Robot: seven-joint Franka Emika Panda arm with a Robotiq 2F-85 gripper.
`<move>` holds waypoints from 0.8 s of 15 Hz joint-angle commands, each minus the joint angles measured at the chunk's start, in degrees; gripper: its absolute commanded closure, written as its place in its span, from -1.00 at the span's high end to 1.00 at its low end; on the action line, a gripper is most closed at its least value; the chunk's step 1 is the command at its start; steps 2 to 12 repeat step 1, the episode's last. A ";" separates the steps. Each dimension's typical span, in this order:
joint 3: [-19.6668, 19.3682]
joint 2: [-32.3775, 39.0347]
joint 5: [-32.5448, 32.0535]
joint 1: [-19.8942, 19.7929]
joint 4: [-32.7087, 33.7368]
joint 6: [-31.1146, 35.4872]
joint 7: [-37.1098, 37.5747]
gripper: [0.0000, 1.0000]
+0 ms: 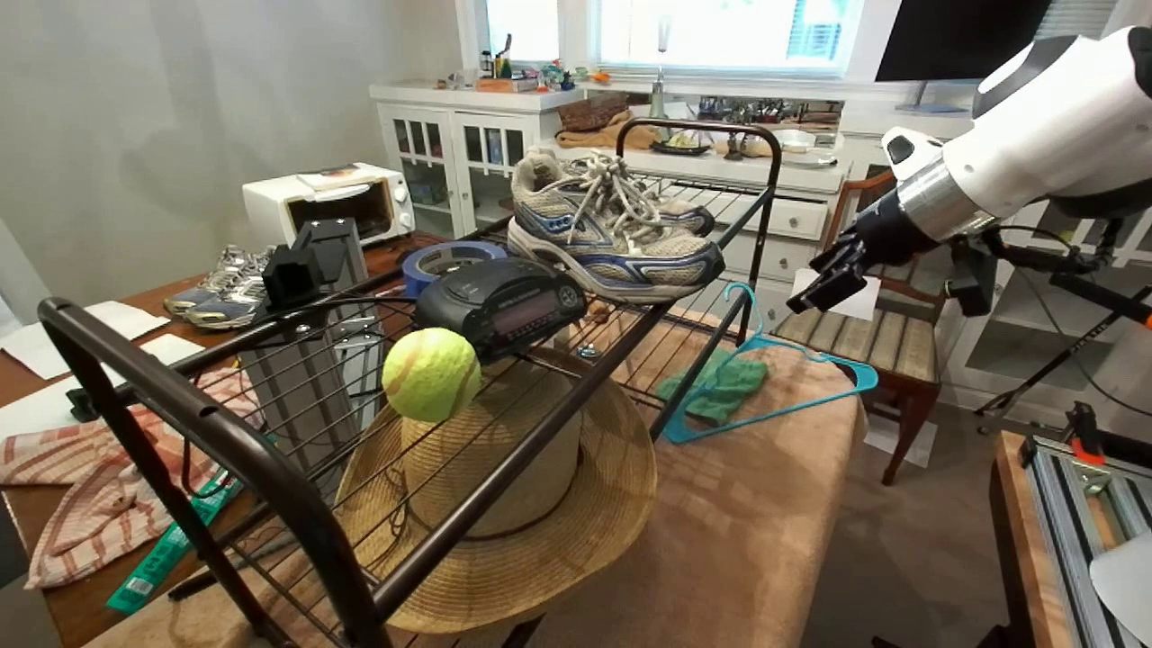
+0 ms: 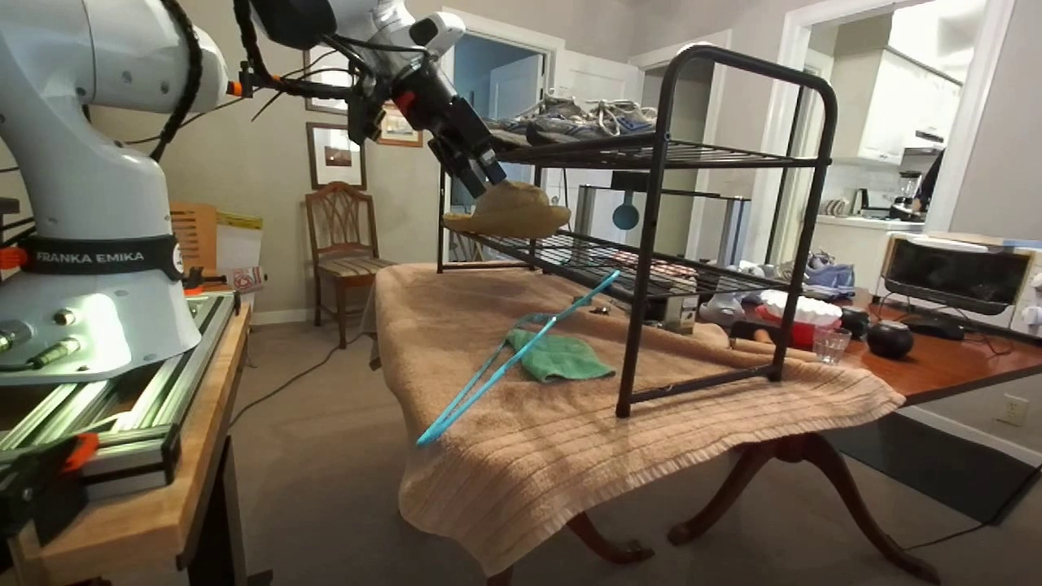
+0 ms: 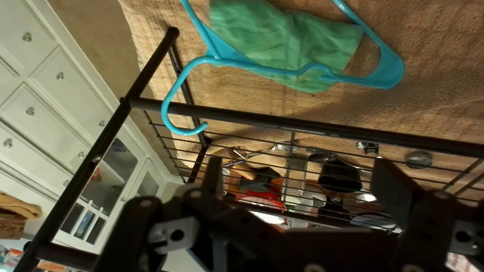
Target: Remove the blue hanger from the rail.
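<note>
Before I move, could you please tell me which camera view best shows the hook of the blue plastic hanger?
The wrist view: the hook of the blue plastic hanger appears large, curving over the dark metal rail, tip visible. Both exterior views show it smaller, at the hanger's upper end.

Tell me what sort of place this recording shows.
Probably a home, perhaps its dining room: there is a white glass-fronted cabinet, a wooden chair with a patterned seat, and, in an exterior view, what looks like a kitchen in the background.
</note>
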 commanded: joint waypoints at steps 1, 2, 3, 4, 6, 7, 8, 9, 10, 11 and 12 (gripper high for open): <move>-0.02 0.16 0.00 0.00 0.00 -0.01 -0.06 1.00; -0.02 0.16 0.00 0.00 0.00 -0.01 -0.06 1.00; -0.02 0.16 0.00 0.00 0.00 -0.01 -0.06 1.00; -0.02 0.16 0.00 0.00 0.00 -0.01 -0.06 1.00; -0.02 0.16 0.00 0.00 0.00 -0.01 -0.06 1.00; -0.02 0.16 0.00 0.00 0.00 -0.01 -0.06 1.00; -0.02 0.16 0.00 0.00 0.00 -0.01 -0.06 1.00; -0.02 0.16 0.00 0.00 0.00 -0.01 -0.06 1.00; -0.02 0.16 0.00 0.00 0.00 -0.01 -0.06 1.00; -0.02 0.16 0.00 0.00 0.00 -0.01 -0.06 1.00; -0.02 0.16 0.00 0.00 0.00 -0.01 -0.06 1.00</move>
